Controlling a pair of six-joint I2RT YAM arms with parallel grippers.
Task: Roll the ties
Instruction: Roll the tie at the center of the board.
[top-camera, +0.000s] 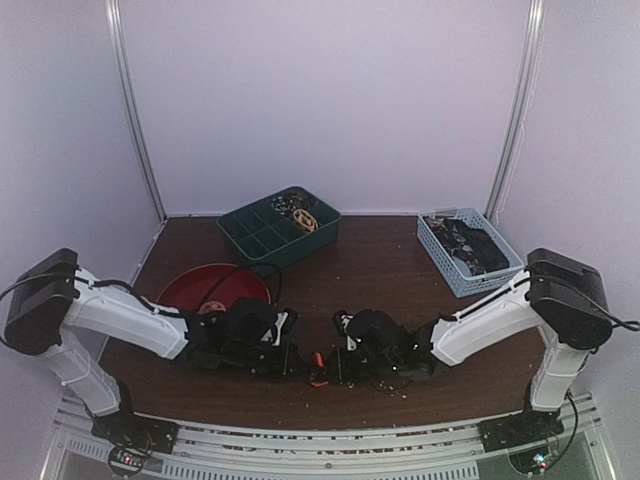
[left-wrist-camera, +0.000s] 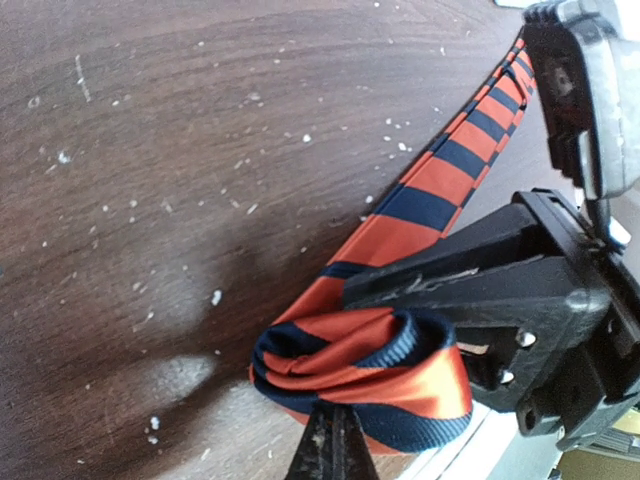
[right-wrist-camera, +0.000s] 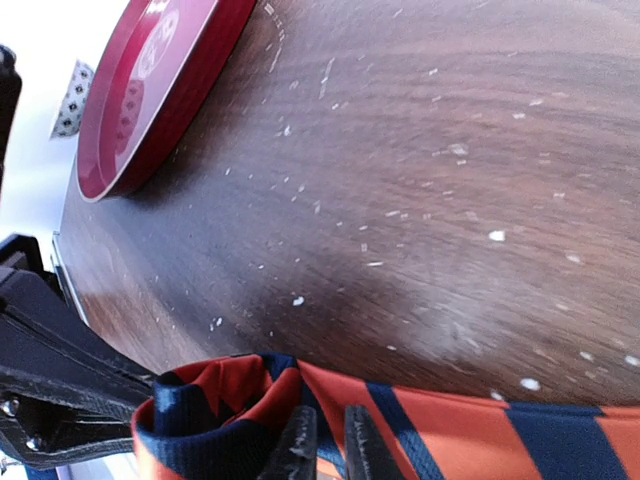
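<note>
pinching the striped tie coil, left claw clamped tight; right claw nearly closed beside it.

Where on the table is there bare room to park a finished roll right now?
Bare wood lies mid-table, bordered by the red plate, the green tray and the blue basket. A smaller patch sits below the basket, beside the right arm. The near edge is crowded: both pincers, left and right, meet on the striped tie.
</note>
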